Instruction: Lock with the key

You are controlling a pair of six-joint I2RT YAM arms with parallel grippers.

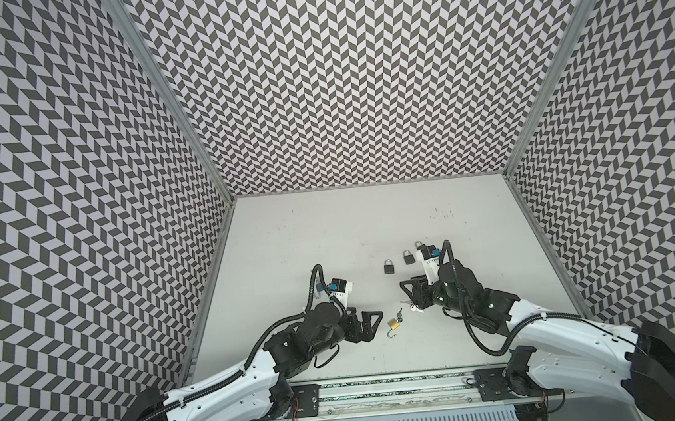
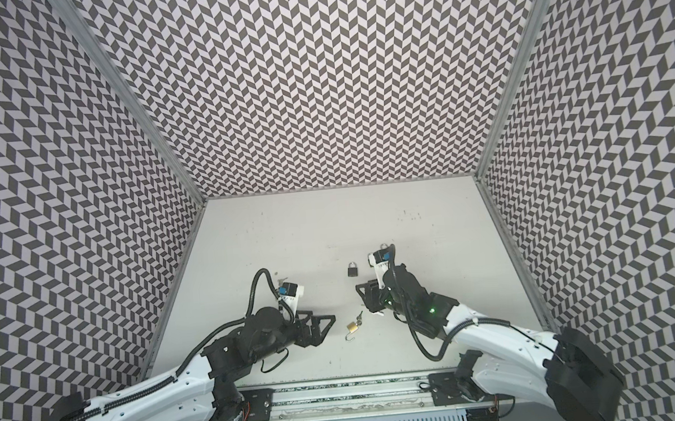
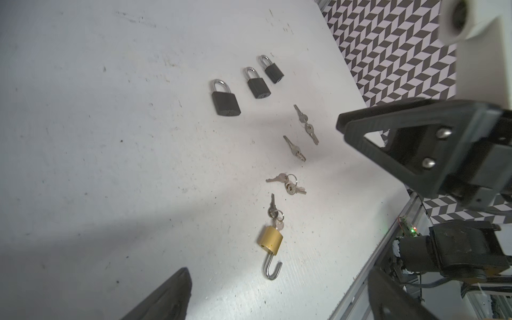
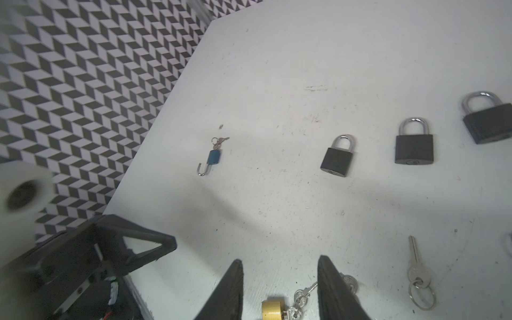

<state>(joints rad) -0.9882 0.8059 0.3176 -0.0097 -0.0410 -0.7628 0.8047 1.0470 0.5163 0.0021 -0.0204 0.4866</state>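
Brass padlock (image 3: 271, 239) open | left hand (image 1: 375, 325) wide | right hand (image 4: 279, 260) half-parted, empty | blue padlock (image 4: 214, 156): right wrist view

three black padlocks (image 3: 225, 102): row, shackles shut | blue padlock (image 4: 214, 157): shackle open | walls (image 1: 357, 72): chevron-patterned

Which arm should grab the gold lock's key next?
Right, probably. The right end effector is open with the key and lock on the table below it; the left end effector is open too, but off beside the lock.
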